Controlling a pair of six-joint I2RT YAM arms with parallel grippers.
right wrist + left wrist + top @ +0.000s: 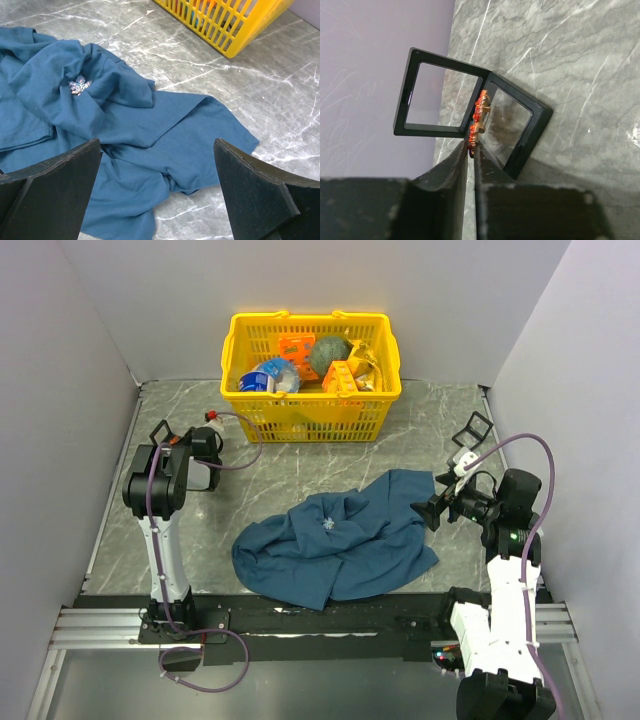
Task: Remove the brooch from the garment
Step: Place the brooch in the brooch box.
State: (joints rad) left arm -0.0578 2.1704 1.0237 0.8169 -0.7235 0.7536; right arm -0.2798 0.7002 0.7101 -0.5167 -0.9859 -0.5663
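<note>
Left gripper: fingers almost together, thin slit between them, the lower end of the brooch right at the tips (pinched or let go, cannot tell). The brooch is orange-red and sits upright at the hinge of an open black frame case on the marble table, at 10 o'clock in the top view. Right gripper at 3 o'clock has its jaws spread wide and holds nothing, at the edge of the blue garment. A silver snowflake pin is on the cloth. A yellow basket is at 12 o'clock.
</note>
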